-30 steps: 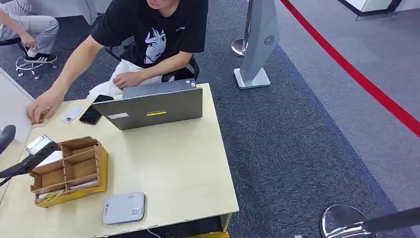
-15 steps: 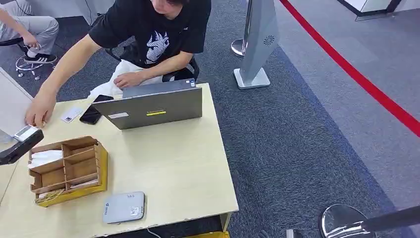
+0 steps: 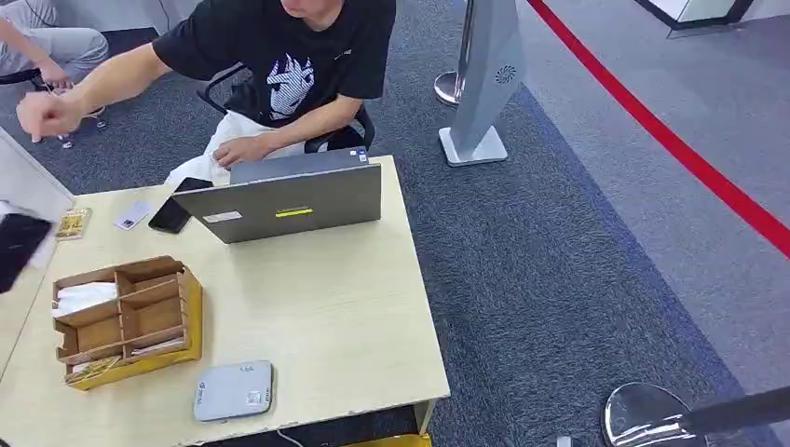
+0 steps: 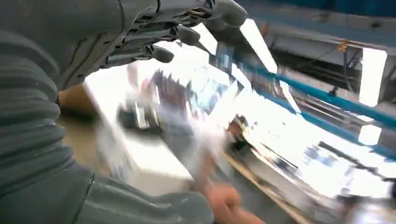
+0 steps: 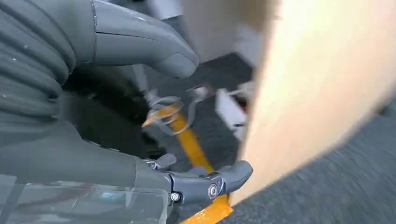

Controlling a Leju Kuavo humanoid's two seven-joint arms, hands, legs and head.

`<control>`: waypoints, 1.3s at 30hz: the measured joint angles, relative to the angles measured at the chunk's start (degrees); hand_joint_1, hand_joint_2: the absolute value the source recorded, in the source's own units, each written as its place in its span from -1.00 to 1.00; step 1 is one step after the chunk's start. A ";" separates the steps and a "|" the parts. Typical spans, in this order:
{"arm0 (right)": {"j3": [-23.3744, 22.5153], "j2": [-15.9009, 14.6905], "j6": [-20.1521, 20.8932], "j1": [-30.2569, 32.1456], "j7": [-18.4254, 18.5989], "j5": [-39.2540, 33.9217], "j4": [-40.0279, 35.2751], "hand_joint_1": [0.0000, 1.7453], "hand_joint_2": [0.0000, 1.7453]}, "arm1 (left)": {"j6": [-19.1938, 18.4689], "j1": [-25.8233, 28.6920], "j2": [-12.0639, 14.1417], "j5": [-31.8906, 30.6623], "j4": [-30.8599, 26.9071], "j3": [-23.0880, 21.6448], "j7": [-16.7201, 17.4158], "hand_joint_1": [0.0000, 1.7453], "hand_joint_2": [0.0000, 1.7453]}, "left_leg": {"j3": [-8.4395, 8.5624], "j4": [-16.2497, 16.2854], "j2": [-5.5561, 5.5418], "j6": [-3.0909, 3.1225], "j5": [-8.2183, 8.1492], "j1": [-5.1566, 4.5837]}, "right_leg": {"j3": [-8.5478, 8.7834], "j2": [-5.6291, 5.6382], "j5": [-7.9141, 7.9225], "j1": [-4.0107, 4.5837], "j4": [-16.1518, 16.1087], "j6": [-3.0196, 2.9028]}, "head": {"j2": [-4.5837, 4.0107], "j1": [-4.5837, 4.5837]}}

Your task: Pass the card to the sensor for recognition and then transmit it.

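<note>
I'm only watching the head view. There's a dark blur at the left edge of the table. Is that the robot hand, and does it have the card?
Observer: Yes, that's the left robot hand. Its wrist view shows thumb and fingers apart, but it is too blurred to tell a card.
Operator: And the other one?
Observer: The right robot hand is empty, beside the table edge.
Operator: What's under it?
Observer: Grey carpet with a yellow strip.

A pale wooden table bears a laptop, divided box and grey sensor.
</note>
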 joint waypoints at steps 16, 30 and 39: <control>8.43 0.00 -1.94 7.63 2.41 -13.84 -10.27 -1.00 1.00 | 9.74 23.45 -24.53 45.71 -21.87 44.66 -14.27 -1.00 1.00 | 0.43 -0.02 -0.52 0.01 -0.46 -0.05 | 0.37 -0.54 -0.78 -0.07 0.00 0.15 | 0.00 -0.09; 6.66 0.00 2.21 7.69 4.64 -11.03 -11.93 -1.00 1.00 | 37.66 31.51 -27.11 58.17 -1.36 46.23 -7.16 -1.00 1.00 | 0.56 -0.01 -0.52 0.05 -0.49 -0.10 | 0.43 -0.57 -0.79 -0.11 -0.01 0.18 | 0.00 -0.09; 5.61 0.00 3.77 6.75 3.09 -9.25 -11.12 1.00 1.00 | 25.08 29.23 -27.98 28.99 23.95 45.51 21.35 1.00 1.00 | 0.64 -0.01 -0.51 0.06 -0.46 -0.15 | 0.49 -0.57 -0.74 -0.16 0.00 0.20 | -0.02 -0.11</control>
